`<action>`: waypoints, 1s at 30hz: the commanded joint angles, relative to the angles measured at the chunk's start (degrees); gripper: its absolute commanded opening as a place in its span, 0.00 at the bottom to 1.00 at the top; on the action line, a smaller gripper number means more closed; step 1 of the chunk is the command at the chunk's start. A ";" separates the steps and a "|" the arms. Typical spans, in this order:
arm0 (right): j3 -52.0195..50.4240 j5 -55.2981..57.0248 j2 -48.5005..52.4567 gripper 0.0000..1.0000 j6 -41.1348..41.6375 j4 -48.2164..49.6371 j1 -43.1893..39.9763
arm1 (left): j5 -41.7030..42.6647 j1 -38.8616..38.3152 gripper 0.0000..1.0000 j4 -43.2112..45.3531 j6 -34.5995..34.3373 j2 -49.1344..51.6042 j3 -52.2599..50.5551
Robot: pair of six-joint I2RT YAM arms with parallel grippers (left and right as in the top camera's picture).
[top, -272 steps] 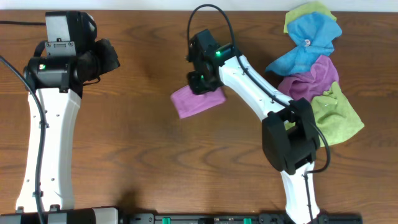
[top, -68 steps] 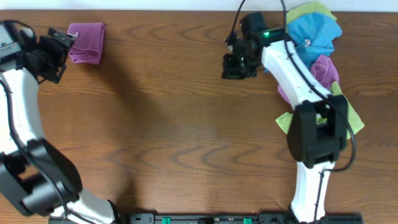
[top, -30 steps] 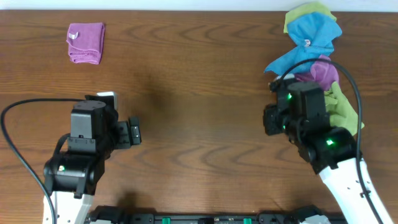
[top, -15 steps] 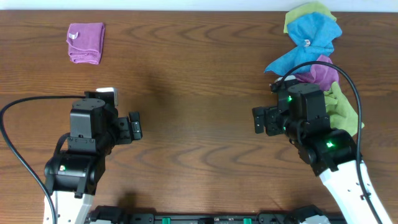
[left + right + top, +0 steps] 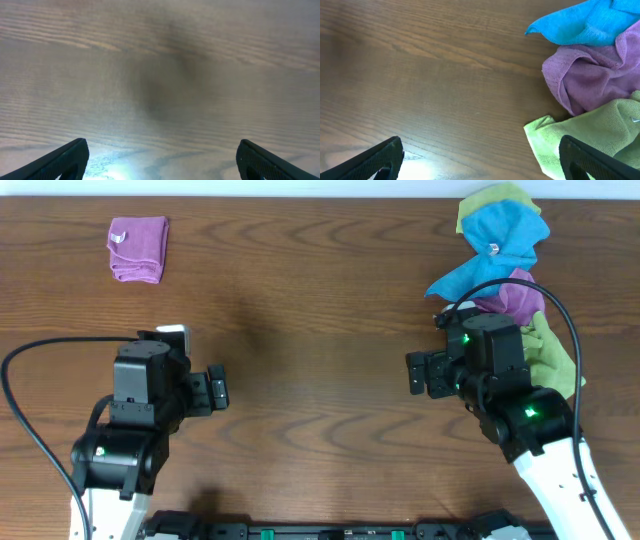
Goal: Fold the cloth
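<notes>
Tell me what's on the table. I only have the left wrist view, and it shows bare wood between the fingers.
Observer: A folded purple cloth lies alone at the far left corner.
Operator: Anything not yet folded?
Observer: A pile of crumpled cloths, blue, purple and green, sits along the right side.
Operator: Is the right gripper holding one?
Observer: No, it is open over bare wood, beside the pile.

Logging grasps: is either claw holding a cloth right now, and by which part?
Nothing is held: left claw and right claw are both open and empty.
</notes>
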 commanded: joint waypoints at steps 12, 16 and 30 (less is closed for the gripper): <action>0.35 0.76 -0.31 0.99 0.00 -0.07 0.17 | 0.37 8.55 0.95 21.49 5.79 -33.22 -27.39; 0.35 0.76 -0.31 0.99 0.02 -0.07 0.17 | 0.17 8.66 0.95 22.18 5.77 -39.19 -32.61; 0.35 0.76 -0.31 0.99 0.02 -0.07 0.17 | 2.03 8.44 0.95 22.18 5.57 -47.45 -40.41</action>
